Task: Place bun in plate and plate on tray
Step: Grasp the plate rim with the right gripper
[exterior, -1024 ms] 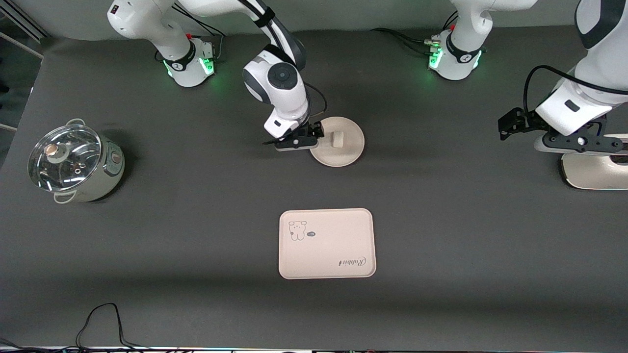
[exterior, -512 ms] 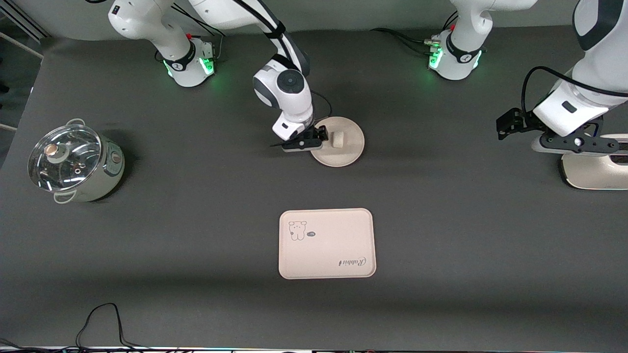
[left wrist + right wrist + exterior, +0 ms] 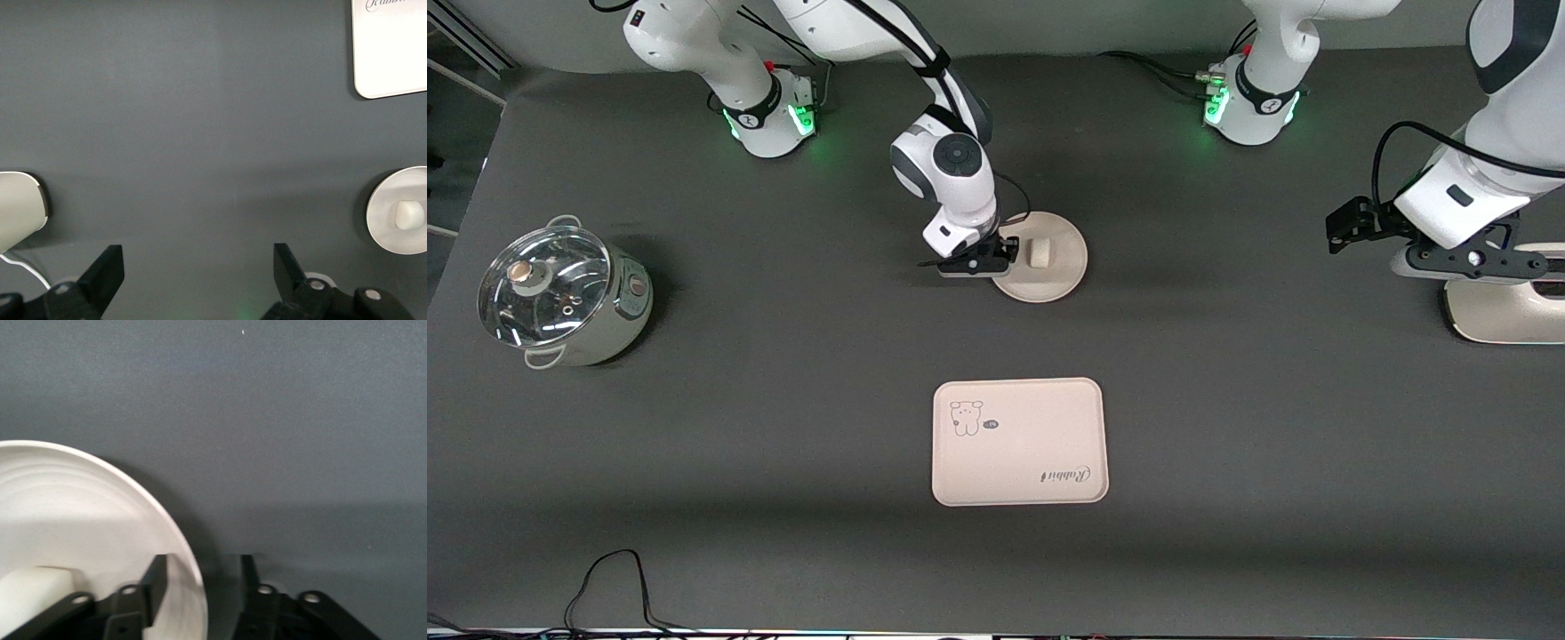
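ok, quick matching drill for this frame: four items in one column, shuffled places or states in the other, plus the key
Items:
1. bun
2. right gripper
3. tray
4. left gripper

Places or states:
A. bare, nearer the front camera than the plate
B. lying in the plate
C. open, over bare table at the left arm's end, waiting
D. fingers straddling the plate's rim

The plate sits on the table, not on the tray.

Pairs: 1-B, 2-D, 3-A, 4-C
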